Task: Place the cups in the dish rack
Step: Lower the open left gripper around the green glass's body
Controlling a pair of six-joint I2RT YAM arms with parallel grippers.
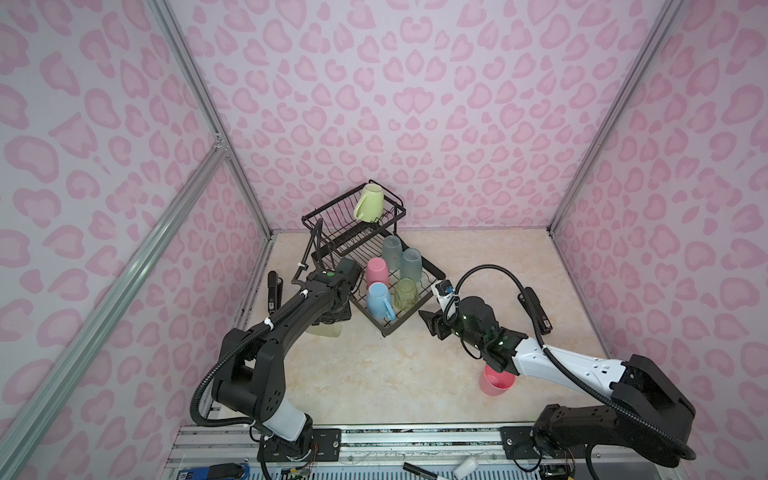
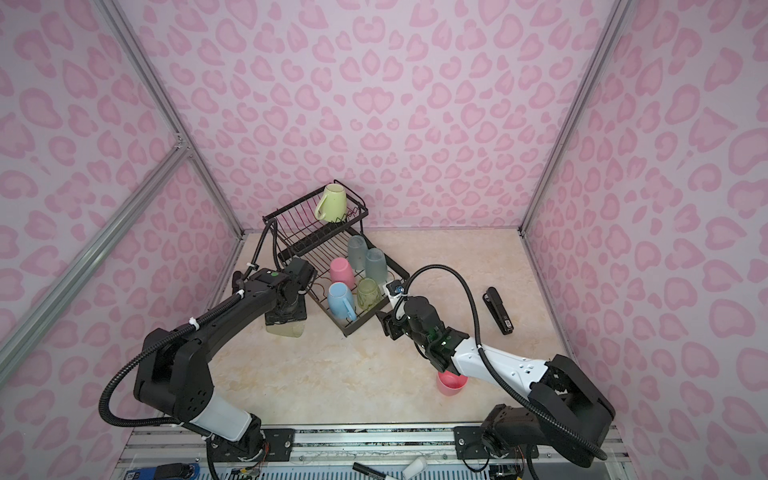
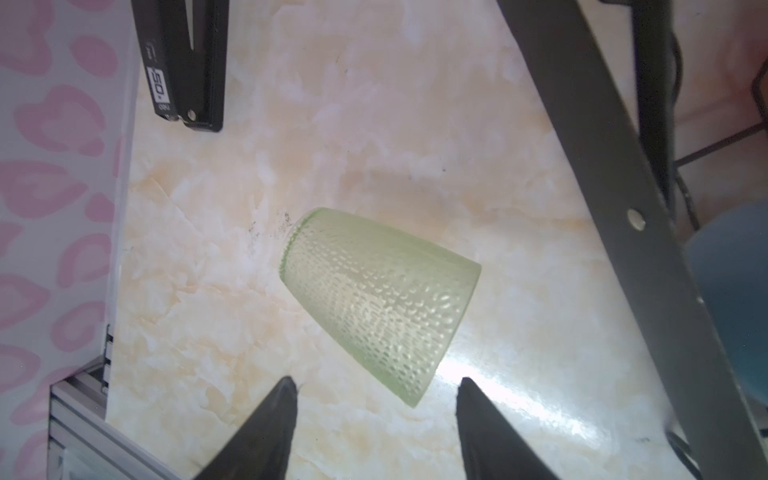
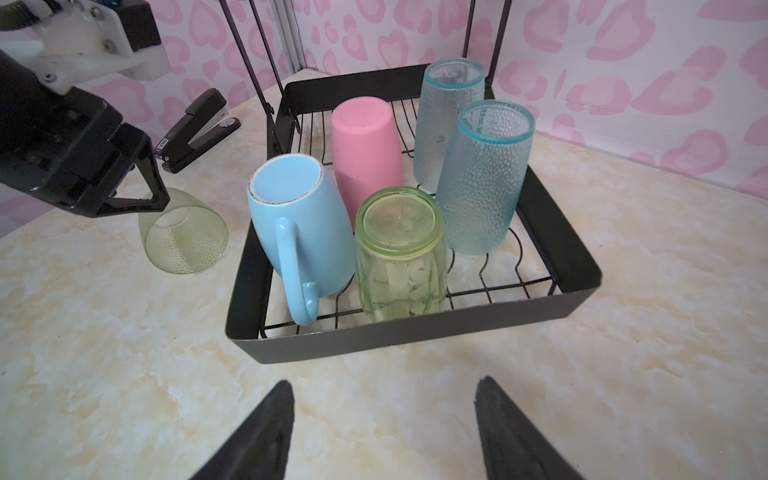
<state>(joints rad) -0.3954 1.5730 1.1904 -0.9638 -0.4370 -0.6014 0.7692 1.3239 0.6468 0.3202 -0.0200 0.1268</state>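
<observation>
Item: green tumbler (image 3: 380, 303), lying on surface (image 3: 374, 124). Left pincer (image 3: 376, 384) spread above it; right pincer (image 4: 384, 384) spread, empty. Risk: tumbler likely rolls if pinched off-centre.

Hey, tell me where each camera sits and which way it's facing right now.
Top views: high above the arm bases, looking down and forward at the table, dish rack, left arm and right arm.
Left wrist: on the left arm, looking down at a lying green tumbler; open left claw tips show.
Right wrist: on the right arm, low, facing the rack's lower tray; open right claw tips show, plus the left claw.
Shared: both wrist views show the green tumbler and a black stapler.
</observation>
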